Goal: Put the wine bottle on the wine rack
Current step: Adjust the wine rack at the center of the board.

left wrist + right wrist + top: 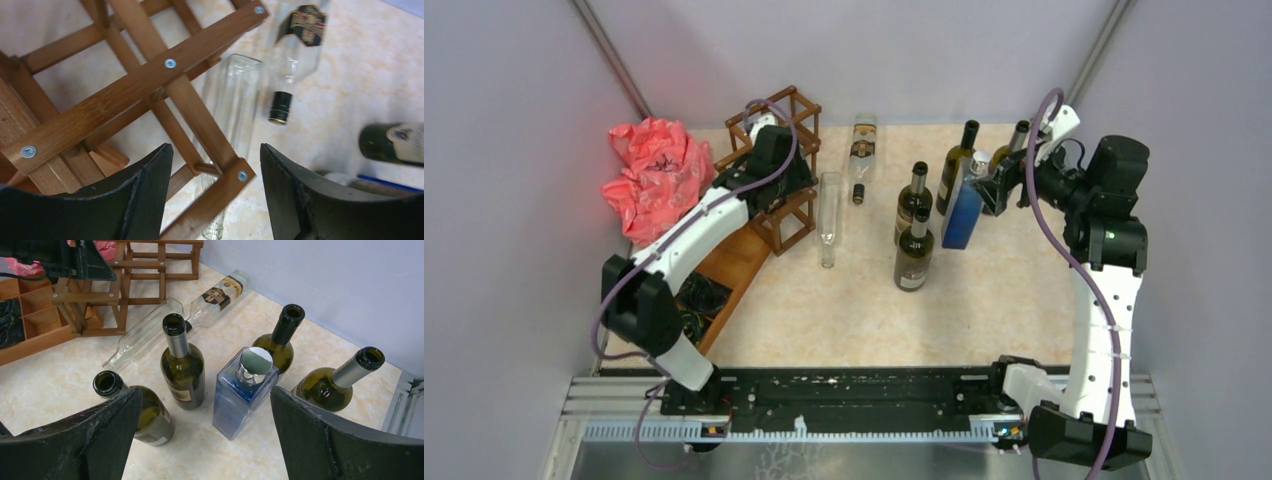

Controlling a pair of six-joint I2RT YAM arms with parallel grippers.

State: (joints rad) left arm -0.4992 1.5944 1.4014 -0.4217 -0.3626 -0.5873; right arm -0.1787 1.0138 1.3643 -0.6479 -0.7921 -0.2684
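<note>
The right gripper [205,395] hovered, spread wide, over upright bottles mid-surface, well apart from the rack [130,87] at far left. It would best close low on one wine bottle [182,367], missing the blue bottle [242,390]. The left gripper [215,150] hung over the rack's corner, jaws apart, pinching nothing.

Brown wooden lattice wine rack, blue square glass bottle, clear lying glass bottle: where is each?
Brown wooden lattice wine rack [130,85]: left wrist view, diagonal slat.
Blue square glass bottle [236,402]: right wrist view, body.
Clear lying glass bottle [144,336]: right wrist view, body.
</note>
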